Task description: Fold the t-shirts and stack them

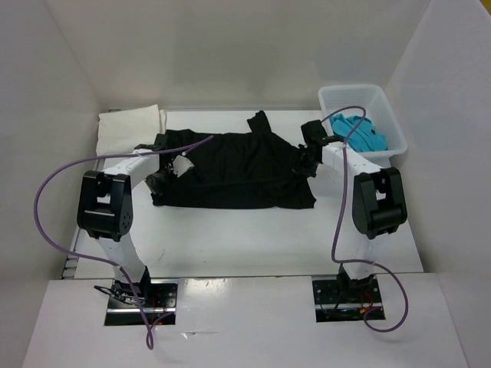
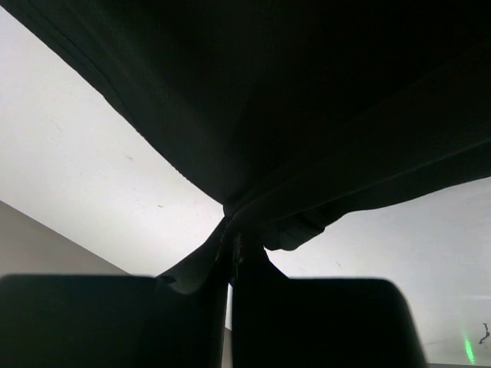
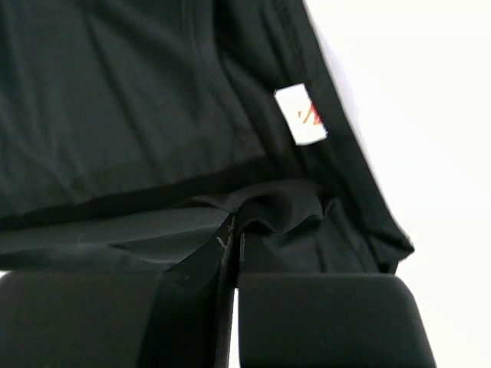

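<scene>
A black t-shirt (image 1: pixel 238 169) lies spread across the middle of the white table. My left gripper (image 1: pixel 170 162) is shut on its left edge; in the left wrist view the black cloth (image 2: pixel 291 100) is pinched between the jaws and hangs lifted above the table. My right gripper (image 1: pixel 309 157) is shut on the shirt's right edge; the right wrist view shows the cloth (image 3: pixel 153 115) pinched at the fingertips, with a white label (image 3: pixel 301 115) above them. A folded white t-shirt (image 1: pixel 130 123) lies at the far left. A blue t-shirt (image 1: pixel 360 132) sits in the bin.
A clear plastic bin (image 1: pixel 383 103) stands at the far right corner of the table. White walls enclose the table on the left, back and right. Purple cables loop off both arms.
</scene>
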